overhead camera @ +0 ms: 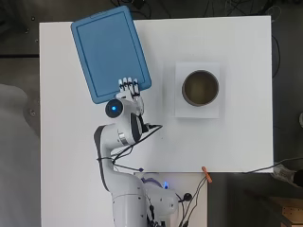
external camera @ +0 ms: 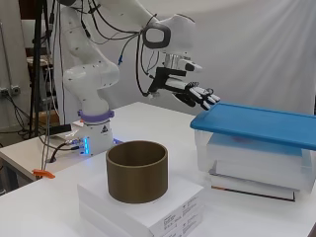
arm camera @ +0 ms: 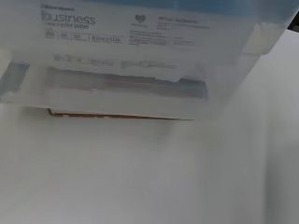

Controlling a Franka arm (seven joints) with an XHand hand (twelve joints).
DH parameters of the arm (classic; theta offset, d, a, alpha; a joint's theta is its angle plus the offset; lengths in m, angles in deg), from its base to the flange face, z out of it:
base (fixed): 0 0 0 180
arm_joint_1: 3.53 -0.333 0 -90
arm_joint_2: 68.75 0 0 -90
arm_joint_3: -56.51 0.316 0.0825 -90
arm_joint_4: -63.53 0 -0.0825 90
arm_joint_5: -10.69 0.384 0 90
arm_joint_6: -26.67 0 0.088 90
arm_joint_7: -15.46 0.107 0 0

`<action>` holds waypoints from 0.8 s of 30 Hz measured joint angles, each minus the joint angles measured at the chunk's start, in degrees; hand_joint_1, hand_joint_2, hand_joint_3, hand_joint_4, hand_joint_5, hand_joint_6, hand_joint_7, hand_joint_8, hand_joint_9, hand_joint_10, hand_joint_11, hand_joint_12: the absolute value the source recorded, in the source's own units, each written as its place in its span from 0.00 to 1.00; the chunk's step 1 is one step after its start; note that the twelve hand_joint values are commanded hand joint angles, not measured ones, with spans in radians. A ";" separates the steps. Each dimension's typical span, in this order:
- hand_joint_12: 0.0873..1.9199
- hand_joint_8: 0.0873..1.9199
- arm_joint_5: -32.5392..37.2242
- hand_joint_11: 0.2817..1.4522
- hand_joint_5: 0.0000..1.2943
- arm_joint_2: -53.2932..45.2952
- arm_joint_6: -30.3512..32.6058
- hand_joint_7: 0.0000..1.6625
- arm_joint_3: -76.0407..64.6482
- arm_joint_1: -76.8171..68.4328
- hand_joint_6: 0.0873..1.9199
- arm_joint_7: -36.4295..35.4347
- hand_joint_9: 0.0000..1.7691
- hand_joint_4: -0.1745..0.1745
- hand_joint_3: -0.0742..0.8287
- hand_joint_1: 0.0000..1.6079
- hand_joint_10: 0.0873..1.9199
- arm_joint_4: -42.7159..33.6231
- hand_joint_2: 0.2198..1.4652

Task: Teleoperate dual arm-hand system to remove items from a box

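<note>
A clear plastic box [external camera: 256, 165] with a blue lid [overhead camera: 110, 52] sits at the table's far left in the overhead view, resting on a flat dark-edged base. A white pack shows through its wall [arm camera: 131, 60] in the wrist view. The hand [overhead camera: 129, 90] hovers at the lid's near edge, fingers straight and pointing at the box, holding nothing. In the side view the hand [external camera: 190, 91] is just above and beside the lid's corner [external camera: 207, 118], apart from it.
A brown open cylinder [overhead camera: 200, 88] stands on a white packet [overhead camera: 197, 111] at the table's middle right. An orange clip [overhead camera: 207, 174] lies at the near edge. Cables trail beside the arm's base.
</note>
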 joint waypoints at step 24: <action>0.35 0.55 -13.01 0.28 0.59 -13.43 -2.83 0.50 3.85 -0.35 0.56 14.15 0.52 0.04 0.08 0.82 0.55 -9.97 0.75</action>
